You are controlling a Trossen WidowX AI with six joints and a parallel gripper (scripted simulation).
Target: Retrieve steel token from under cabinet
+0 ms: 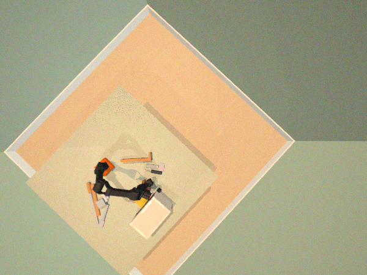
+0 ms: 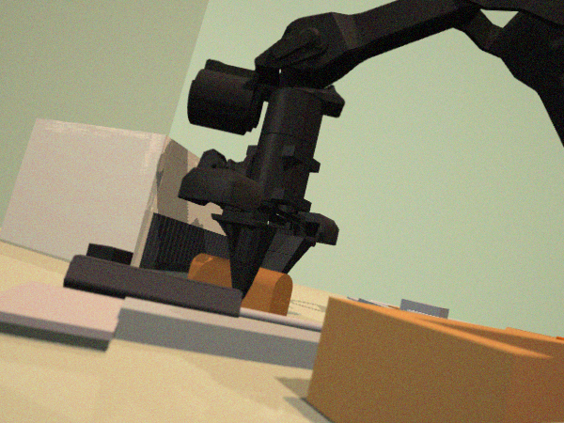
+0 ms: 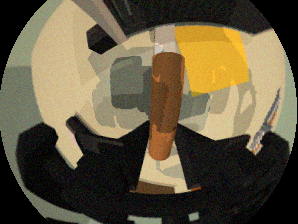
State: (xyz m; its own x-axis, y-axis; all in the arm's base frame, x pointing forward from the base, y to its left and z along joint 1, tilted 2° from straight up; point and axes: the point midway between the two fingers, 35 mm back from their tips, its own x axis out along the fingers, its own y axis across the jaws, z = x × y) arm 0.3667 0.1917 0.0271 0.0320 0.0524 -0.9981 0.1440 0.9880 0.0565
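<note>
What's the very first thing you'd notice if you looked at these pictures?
The big black gripper pointing straight down, shut on an orange-brown rod low over the table, in front of the white cabinet with its dark vent slots. In the wrist view a bright yellow marked area lies just right of the rod's far half. From the top, an orange L-shaped tool lies apart on the tan table.

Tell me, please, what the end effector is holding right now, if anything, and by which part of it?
The end effector is shut on an orange-brown rod, gripping it near its rear end, with the rest reaching forward toward the cabinet.
</note>
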